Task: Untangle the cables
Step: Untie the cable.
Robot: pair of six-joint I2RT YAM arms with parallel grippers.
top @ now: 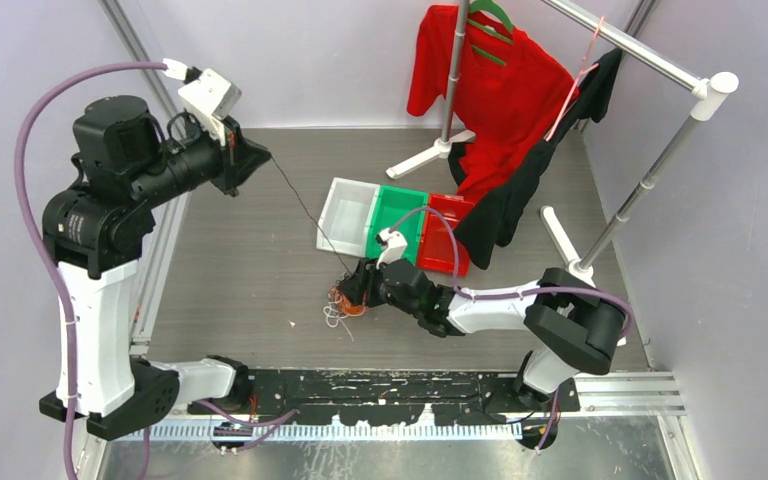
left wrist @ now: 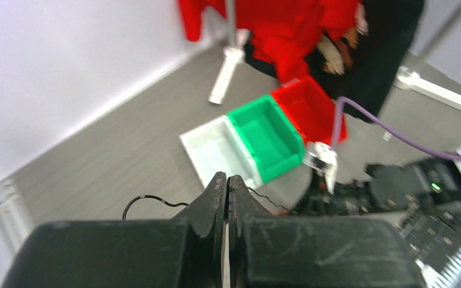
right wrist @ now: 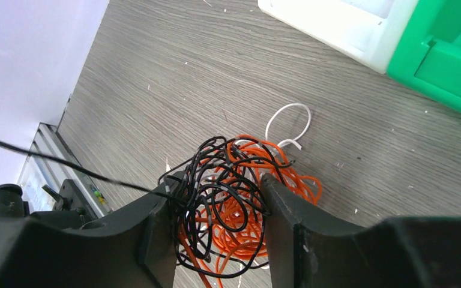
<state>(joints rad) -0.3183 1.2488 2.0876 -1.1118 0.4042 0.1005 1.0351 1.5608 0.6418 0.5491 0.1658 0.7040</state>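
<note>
A tangled bunch of orange, black and white cables (top: 345,300) lies on the grey floor in front of the bins. My right gripper (top: 357,290) is part open around it; in the right wrist view its two fingers (right wrist: 159,234) are on both sides of the bunch (right wrist: 231,204). A white loop (right wrist: 288,123) sticks out beyond it. My left gripper (top: 260,157) is raised at the far left and shut on one black cable (top: 305,210), which runs taut down to the bunch. In the left wrist view the cable (left wrist: 147,200) is pinched at the tips of the left gripper (left wrist: 227,183).
White (top: 348,215), green (top: 397,220) and red (top: 447,240) bins stand in a row just behind the bunch. A clothes rack with a red shirt (top: 490,90) and a black garment (top: 520,190) stands at the back right, with its feet (top: 430,155) on the floor.
</note>
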